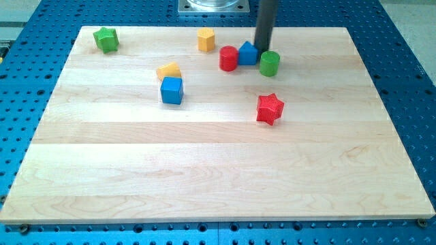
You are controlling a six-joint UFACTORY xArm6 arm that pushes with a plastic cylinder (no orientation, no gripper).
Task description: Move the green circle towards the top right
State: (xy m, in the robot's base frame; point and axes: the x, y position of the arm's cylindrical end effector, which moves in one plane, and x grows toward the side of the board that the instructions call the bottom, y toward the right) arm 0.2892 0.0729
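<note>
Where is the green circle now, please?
The green circle sits near the view's top, right of centre, just right of my tip and the blue block.

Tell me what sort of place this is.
Probably a robotics lab bench. A pale wooden board lies on a blue perforated table, small coloured blocks are scattered on it, and my tip sits just left of the green circle, beside the blue block.
</note>
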